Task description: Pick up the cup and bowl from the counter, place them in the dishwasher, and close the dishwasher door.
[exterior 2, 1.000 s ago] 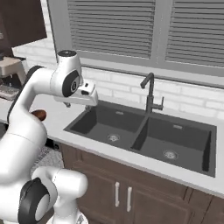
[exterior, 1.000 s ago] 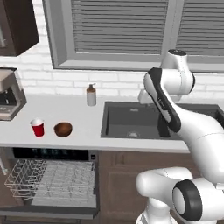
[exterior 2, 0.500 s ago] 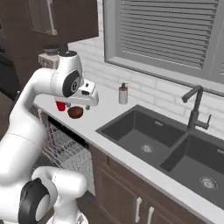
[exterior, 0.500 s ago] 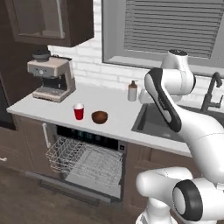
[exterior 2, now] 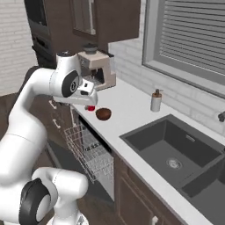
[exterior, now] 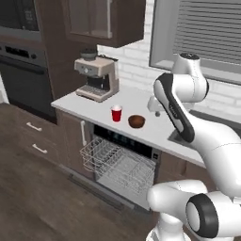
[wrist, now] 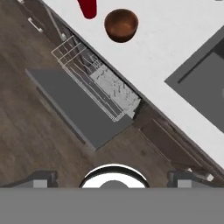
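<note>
On my tabletop I count one cup, one bowl, one coffee machine and one soap bottle. Below it I see one dishwasher with one rack, and beside the bottle one sink.

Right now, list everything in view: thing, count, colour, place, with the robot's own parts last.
cup: one, red, on the counter above the dishwasher.
bowl: one, brown, on the counter beside the cup.
dishwasher door: one, grey, dropped open.
wire rack: one, white, pulled out of the dishwasher.
coffee machine: one, beige and black, at the counter's end.
soap dispenser: one, grey, behind the sink.
sink: one, dark, set into the counter.
wall oven: one, black, past the coffee machine.
tool: one, dark fingertips, open, above the floor and door.
</note>
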Available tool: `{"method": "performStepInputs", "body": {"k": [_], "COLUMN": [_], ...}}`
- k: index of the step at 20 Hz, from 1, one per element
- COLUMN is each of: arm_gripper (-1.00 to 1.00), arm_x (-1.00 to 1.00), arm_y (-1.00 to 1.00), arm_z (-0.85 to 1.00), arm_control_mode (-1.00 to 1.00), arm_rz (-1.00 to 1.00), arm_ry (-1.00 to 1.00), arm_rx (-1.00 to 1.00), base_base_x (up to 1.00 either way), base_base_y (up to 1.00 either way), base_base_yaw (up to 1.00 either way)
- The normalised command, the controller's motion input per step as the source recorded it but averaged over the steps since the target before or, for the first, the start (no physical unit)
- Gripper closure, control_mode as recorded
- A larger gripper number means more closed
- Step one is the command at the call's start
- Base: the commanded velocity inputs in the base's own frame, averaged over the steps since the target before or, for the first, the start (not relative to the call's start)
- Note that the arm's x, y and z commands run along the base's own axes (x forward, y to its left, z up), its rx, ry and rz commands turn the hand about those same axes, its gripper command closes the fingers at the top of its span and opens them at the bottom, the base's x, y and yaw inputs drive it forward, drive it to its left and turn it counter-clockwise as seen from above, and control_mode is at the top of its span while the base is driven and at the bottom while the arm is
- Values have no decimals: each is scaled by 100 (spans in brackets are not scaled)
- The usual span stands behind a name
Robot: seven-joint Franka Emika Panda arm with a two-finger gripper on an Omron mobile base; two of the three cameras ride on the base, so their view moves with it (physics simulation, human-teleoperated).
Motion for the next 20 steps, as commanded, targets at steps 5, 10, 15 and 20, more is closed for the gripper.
{"method": "performStepInputs", "body": {"k": [5, 10, 15, 20], "arm_gripper": [-100, -100, -100, -100], "arm_x": [0, 0, 0, 0], "arm_y": [0, 0, 0, 0], "arm_z": [0, 0, 0, 0], "arm_control_mode": [100, 100, 100, 100], "arm_rz": [0, 0, 0, 0], "arm_ry": [0, 0, 0, 0], "arm_rx": [0, 0, 0, 0], "base_base_x": [0, 0, 1, 9], "base_base_y": [-30, -32, -39, -56], "base_base_yaw": [32, 25, 22, 22]}}
